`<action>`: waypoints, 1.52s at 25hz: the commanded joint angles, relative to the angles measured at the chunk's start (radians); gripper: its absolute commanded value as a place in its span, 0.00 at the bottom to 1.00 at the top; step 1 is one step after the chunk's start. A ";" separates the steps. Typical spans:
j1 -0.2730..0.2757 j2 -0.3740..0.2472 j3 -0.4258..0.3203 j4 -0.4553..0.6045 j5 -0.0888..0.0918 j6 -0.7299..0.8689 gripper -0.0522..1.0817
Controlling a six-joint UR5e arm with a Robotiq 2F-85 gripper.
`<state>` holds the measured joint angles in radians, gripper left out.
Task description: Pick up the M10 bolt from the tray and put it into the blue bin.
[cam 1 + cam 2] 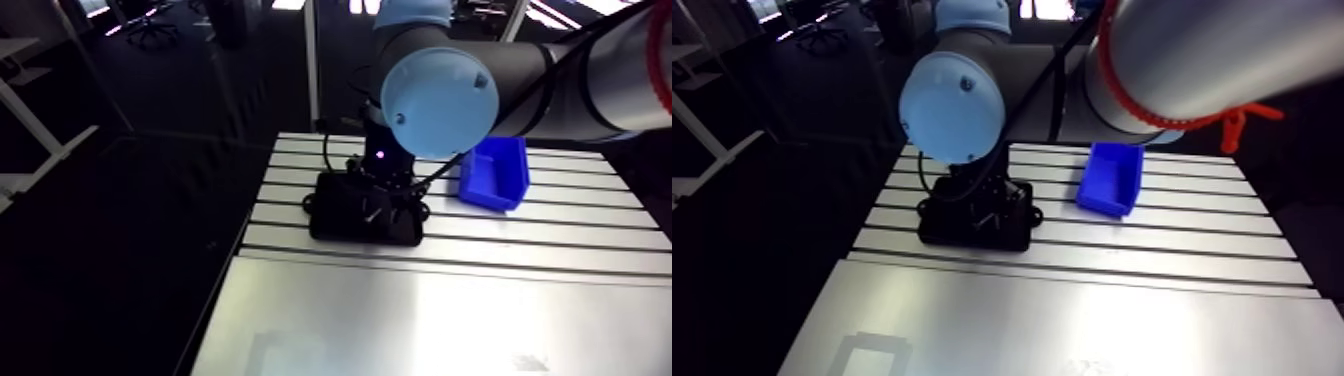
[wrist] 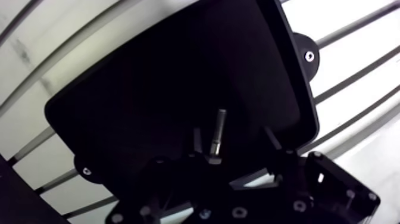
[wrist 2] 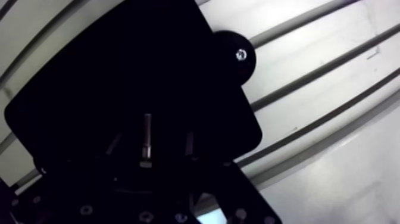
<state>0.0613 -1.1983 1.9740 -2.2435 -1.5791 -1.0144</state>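
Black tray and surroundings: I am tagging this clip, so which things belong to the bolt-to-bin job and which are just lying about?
Job: short grey metal bolt; black flat tray; blue plastic bin; black two-finger gripper, open astride the bolt.
Not the job: slotted aluminium table; round black tab with screw on the tray's edge.

Our arm [image 1: 560,75] reaches in from the side and bends at the light-blue joint cap [image 1: 440,100]. From there the wrist [image 1: 385,150] drops straight down over the far half of the tabletop [image 1: 430,320]. Our gripper [image 2: 232,136] points downward and sits low. In the wrist view its two fingers [image 2: 197,143] stand apart, with a clear gap between them.
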 commanded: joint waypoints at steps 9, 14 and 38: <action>0.000 0.010 0.001 0.000 0.000 -0.002 0.47; 0.000 0.012 0.001 0.000 0.000 -0.002 0.49; 0.002 0.018 0.003 -0.031 -0.003 -0.009 0.62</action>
<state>0.0629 -1.1821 1.9755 -2.2732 -1.5821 -1.0235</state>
